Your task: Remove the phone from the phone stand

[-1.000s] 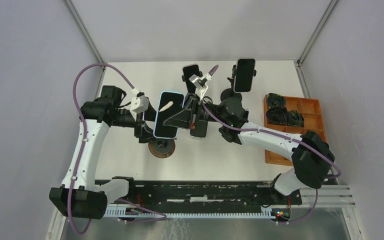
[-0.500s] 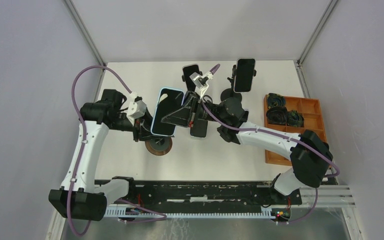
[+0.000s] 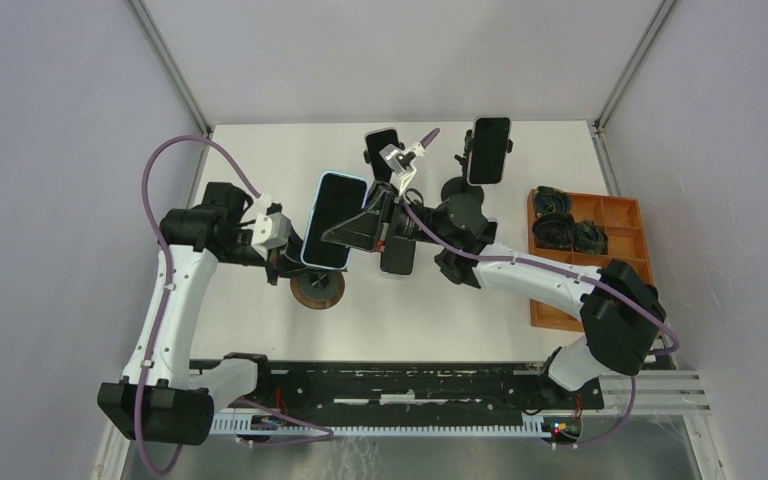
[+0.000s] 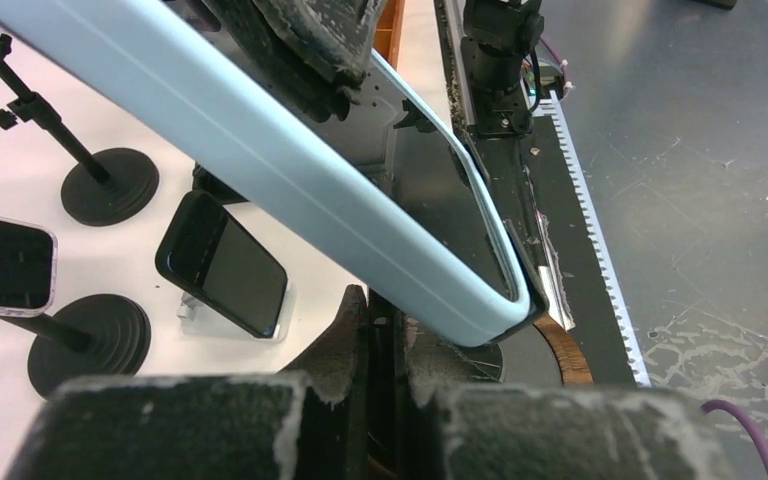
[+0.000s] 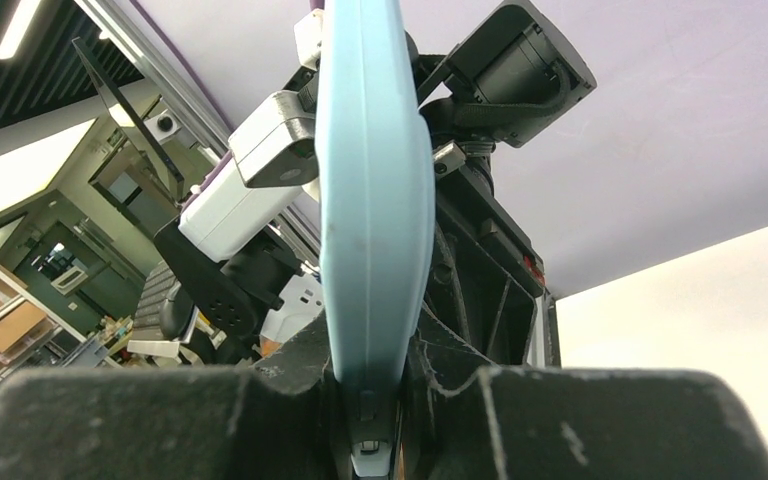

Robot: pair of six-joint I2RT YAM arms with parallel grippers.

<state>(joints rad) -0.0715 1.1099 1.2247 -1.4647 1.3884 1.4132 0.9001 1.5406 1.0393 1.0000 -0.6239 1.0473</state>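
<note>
Two arms are meeting at the blue-cased phone (image 3: 328,222), which is leaning tilted above the stand (image 3: 317,290) near the middle of the table (image 3: 260,150). The right gripper (image 5: 370,400) is pinching the phone's edge between nearly closed fingers. The left gripper (image 4: 385,345) is closed almost fully right by the phone's lower edge. The phone's lower corner appears to be sitting in the holder, so the pull-out is not yet finished. A second phone (image 3: 384,150) and a third phone (image 3: 489,150) are standing on their own stands behind. A dark phone (image 3: 397,257) is crowding in just beside, and an orange tray (image 3: 615,215) is lying well off to the right.
</note>
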